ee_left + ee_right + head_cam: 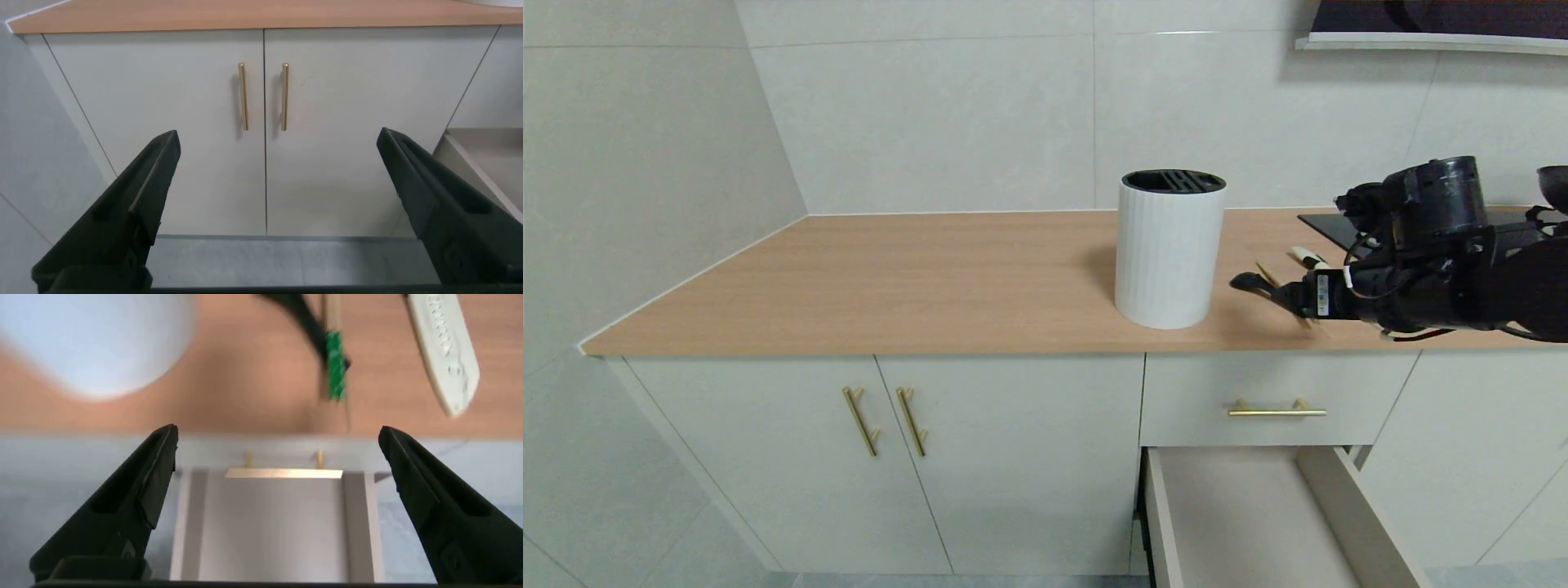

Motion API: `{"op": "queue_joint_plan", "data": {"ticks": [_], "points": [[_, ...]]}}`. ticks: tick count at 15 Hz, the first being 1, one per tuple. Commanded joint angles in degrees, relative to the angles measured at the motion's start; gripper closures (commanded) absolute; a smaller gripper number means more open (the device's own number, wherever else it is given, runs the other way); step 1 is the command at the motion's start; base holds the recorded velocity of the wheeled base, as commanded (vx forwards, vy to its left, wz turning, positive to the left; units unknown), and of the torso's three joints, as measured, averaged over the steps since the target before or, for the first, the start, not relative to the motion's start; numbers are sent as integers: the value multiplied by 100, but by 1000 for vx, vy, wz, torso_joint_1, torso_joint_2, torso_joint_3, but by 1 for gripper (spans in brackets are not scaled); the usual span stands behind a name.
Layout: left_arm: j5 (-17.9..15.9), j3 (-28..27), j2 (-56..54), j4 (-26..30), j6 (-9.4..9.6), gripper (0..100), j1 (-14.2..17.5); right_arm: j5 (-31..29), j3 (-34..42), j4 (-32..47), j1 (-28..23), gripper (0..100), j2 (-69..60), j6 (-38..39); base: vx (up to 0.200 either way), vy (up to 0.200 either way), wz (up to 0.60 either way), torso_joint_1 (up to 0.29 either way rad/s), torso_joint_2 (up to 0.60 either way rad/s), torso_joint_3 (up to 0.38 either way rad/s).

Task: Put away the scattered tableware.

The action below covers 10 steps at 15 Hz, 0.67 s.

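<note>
The head camera looks forward and down on the tabletop [890,278], cabinet doors [882,457] at lower left of frame, open drawer [1241,523] at lower right. The left wrist camera sits low, squarely facing those doors. The right wrist camera looks steeply down, close over the tabletop's front edge, the white holder [1170,253] and that drawer.

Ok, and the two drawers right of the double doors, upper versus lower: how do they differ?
The upper drawer is shut; the lower drawer is pulled well out. The upper drawer shows its face with a gold bar handle; the lower drawer shows its pale inner floor and side walls. Both sit in one column beneath the wooden countertop and share a pale finish.
</note>
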Motion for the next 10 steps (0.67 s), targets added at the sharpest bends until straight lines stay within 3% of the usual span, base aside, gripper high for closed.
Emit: {"op": "queue_joint_plan", "data": {"ticks": [1,5,10], "points": [[4,2,9,-1,2,0,0,-15,-50,-181,-298,0,598,-1,0,0,0,0,0,0],[4,2,9,-1,2,0,0,-24,-103,-1271,-597,0,1213,-9,0,0,0,0,0,0],[4,2,9,-1,2,0,0,-24,-147,-1289,-597,0,1380,-9,0,0,0,0,0,0]]}}
